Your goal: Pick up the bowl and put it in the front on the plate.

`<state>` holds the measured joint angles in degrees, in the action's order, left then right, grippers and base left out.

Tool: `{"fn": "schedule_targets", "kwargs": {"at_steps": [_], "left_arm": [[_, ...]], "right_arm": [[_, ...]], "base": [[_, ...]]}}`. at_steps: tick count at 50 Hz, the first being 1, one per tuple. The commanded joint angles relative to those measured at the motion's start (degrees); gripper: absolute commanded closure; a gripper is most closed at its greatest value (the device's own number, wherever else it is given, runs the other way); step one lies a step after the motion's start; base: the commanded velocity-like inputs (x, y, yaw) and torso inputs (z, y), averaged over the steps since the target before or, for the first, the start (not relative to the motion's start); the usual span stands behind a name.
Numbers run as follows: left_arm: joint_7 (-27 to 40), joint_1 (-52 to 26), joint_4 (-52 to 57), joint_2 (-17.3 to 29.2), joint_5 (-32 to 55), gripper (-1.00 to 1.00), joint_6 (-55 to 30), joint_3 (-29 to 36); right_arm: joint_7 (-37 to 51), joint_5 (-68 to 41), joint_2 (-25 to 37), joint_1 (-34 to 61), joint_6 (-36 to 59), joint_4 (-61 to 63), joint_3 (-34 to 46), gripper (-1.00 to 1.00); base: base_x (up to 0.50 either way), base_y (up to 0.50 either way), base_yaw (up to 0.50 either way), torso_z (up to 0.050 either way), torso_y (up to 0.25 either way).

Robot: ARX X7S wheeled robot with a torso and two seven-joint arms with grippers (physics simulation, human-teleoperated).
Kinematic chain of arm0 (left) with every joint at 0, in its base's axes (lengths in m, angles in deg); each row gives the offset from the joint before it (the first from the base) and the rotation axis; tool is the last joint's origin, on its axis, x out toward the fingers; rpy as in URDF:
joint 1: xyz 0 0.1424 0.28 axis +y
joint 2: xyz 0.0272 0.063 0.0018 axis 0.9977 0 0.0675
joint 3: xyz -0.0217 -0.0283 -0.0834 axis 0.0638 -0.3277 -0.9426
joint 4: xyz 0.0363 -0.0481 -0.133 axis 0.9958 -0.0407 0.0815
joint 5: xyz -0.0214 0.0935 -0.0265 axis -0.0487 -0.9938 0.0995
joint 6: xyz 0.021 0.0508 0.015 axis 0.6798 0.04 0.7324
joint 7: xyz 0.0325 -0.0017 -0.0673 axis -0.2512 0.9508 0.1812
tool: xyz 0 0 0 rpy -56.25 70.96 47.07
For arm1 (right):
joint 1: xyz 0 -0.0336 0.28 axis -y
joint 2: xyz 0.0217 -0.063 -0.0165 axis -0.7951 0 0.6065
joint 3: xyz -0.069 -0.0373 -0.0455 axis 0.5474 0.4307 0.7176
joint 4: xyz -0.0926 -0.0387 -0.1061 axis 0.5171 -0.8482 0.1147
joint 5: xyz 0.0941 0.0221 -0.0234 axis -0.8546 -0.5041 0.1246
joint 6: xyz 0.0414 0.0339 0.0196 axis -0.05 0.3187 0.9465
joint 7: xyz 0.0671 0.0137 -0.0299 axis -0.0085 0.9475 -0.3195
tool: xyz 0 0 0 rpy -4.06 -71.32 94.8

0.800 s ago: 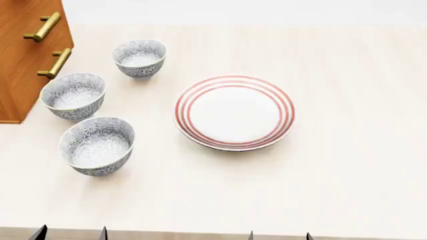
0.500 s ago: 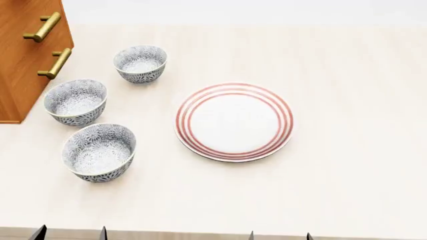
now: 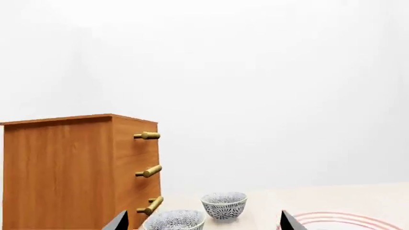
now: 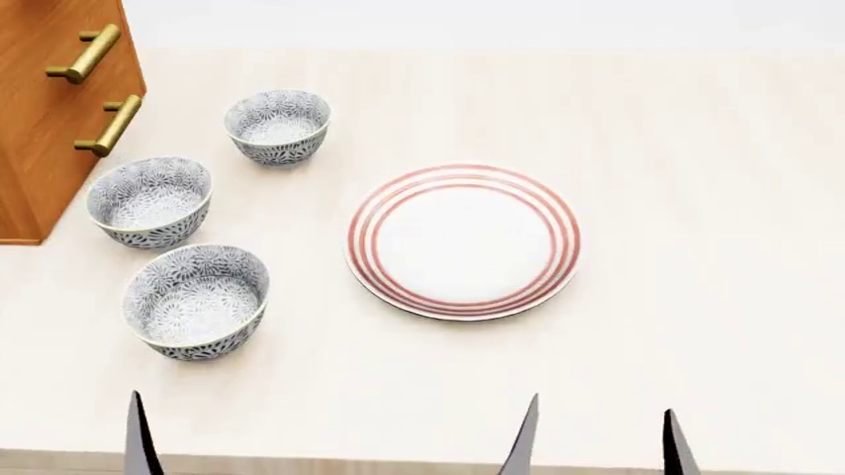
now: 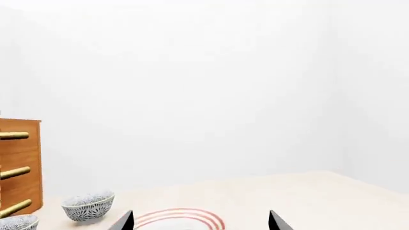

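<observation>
Three look-alike floral bowls stand in a row at the left. The front bowl (image 4: 196, 300) is the one nearest me, with the middle bowl (image 4: 148, 201) and the back bowl (image 4: 277, 126) behind it. The red-ringed white plate (image 4: 464, 240) lies to their right and has nothing on it. My left gripper (image 3: 203, 223) is open at the table's near edge, short of the bowls, and one of its fingertips (image 4: 139, 440) shows in the head view. My right gripper (image 4: 601, 450) is open, just short of the plate (image 5: 179, 218), and holds nothing.
A wooden cabinet (image 4: 53, 109) with brass handles (image 4: 109, 124) stands at the far left, close beside the middle bowl. The pale table (image 4: 713, 198) stretches wide to the right of the plate. In the left wrist view two bowls (image 3: 224, 205) sit beside the cabinet (image 3: 70, 167).
The fingertips of both grippers have risen further into the head view from its bottom edge. Earlier the bowls and plate shifted slightly in the head view. Bowls and plate have not moved since then.
</observation>
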<state>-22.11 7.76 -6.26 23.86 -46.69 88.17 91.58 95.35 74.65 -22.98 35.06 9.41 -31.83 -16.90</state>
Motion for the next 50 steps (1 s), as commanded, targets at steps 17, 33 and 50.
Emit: {"fn": "schedule_targets", "kwargs": {"at_steps": [17,33,50], "left_arm": [[4.86,1.9,3.63,2.07,-2.85,-1.0,9.15,1.74],[5.71,1.8,3.7,3.04,-2.18,-1.0,8.78,2.8],[6.78,1.83,3.99,3.82,-2.06,-1.0,8.61,3.6]], "right_arm": [[4.31,0.12,1.82,-1.31,-18.42,1.41,2.04,-1.0],[5.95,-0.23,2.92,-1.39,-19.19,1.34,3.17,-1.0],[7.35,0.0,3.88,-1.25,-19.87,0.8,4.2,-1.0]], "base": [[0.0,0.0,0.0,0.0,0.0],[0.0,0.0,0.0,0.0,0.0],[0.0,0.0,0.0,0.0,0.0]]}}
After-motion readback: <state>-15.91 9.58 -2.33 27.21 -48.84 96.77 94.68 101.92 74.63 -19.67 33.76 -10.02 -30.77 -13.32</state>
